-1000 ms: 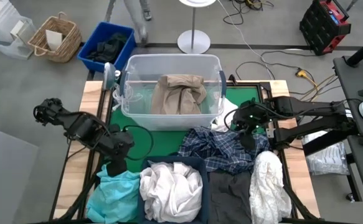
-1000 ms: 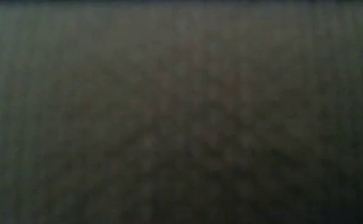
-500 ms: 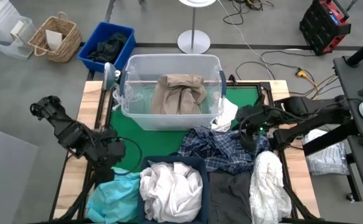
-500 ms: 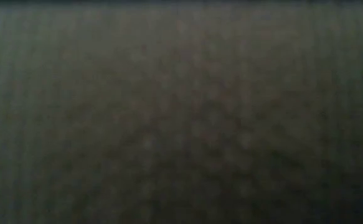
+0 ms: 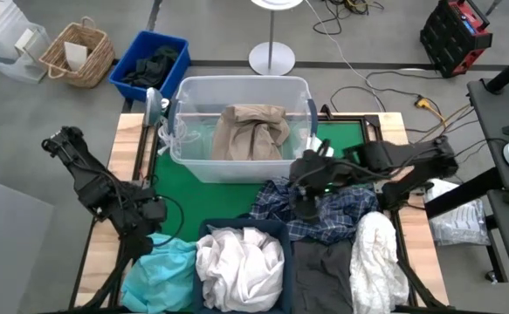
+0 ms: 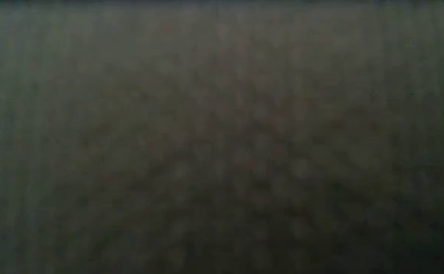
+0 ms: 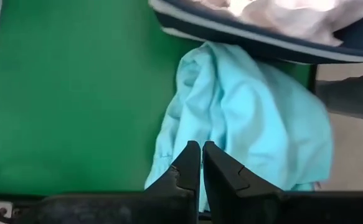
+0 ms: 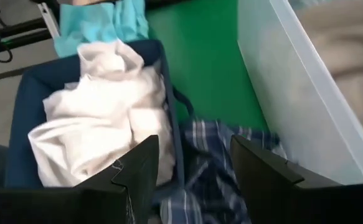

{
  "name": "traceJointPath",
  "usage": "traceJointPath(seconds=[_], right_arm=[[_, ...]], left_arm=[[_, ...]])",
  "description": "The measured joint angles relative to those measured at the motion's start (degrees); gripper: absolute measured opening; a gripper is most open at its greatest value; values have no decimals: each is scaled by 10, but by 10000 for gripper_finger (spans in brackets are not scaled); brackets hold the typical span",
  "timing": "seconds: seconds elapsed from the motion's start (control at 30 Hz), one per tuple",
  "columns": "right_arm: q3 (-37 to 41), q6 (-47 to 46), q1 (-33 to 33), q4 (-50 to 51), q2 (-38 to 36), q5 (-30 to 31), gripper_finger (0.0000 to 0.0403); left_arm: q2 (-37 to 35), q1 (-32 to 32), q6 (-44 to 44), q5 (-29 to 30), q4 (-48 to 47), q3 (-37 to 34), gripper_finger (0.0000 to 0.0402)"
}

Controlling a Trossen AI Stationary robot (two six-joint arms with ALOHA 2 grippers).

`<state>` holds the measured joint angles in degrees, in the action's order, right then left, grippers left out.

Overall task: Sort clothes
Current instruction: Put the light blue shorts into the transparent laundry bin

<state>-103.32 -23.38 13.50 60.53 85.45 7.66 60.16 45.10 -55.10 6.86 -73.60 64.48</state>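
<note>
The right gripper [image 5: 305,205] has its fingers [image 8: 137,171] spread apart, empty, over the crumpled blue-and-white plaid shirt [image 5: 311,214] on the green table [image 5: 223,196]. The left gripper [image 7: 201,163] has its fingers pressed together just above the soft teal garment [image 7: 249,118]. White garments [image 8: 100,115] fill the navy fabric bin [image 8: 169,124]; a beige garment [image 5: 252,131] lies in the clear plastic tub [image 5: 237,87].

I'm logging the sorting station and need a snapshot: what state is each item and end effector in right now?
Left end effector: shut, empty, above teal garment.
Right end effector: open, over plaid shirt.
Clear tub: holds beige garment.
Navy bin: holds white garments.
Dark grey garment: lying on the table.
</note>
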Motion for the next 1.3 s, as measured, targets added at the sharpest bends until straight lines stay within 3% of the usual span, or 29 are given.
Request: traceJointPath(seconds=[0.2, 0.43, 0.63, 0.83, 1.1, 1.3], right_arm=[[-120, 38, 0, 20, 82, 0, 189], [-199, 41, 0, 84, 130, 0, 189], [-199, 35, 5, 93, 128, 0, 189], [-196, 22, 9, 93, 125, 0, 189], [-194, 15, 13, 93, 127, 0, 189], [-194, 15, 13, 92, 127, 8, 189]], left_arm=[[13, 0, -5, 1, 24, -32, 12], [42, 0, 14, 1, 66, -38, 69], [69, 6, 26, 1, 78, -50, 141], [79, 21, 24, -19, 131, -111, 193], [58, 35, -8, -34, 283, -212, 202], [57, 35, -22, -41, 331, -274, 199]])
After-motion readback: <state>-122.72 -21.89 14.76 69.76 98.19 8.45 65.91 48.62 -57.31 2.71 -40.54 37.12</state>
